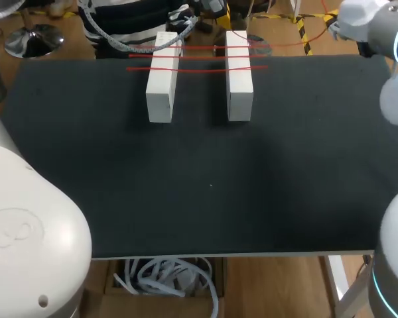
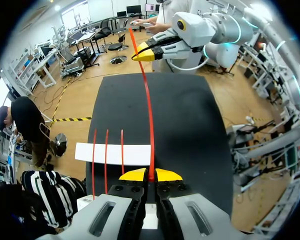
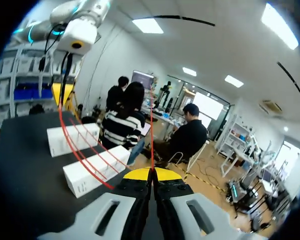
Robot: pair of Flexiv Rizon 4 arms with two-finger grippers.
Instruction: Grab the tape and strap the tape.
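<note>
Left claw (image 2: 150, 175) pressed shut on red tape (image 2: 148, 110); tape runs slack ahead to right claw (image 3: 151, 174), also pinching it. White blocks (image 1: 163, 83) just beneath left claw carry three strands (image 1: 199, 57). Advice: even tension, lower both claws together, lay next strand parallel beside others.

Black-topped table (image 1: 205, 199). Two long white blocks (image 1: 163, 83) lie on it, parallel, apart, near far edge.

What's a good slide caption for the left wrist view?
Left gripper shut on red tape running over a white block to the right gripper.
</note>
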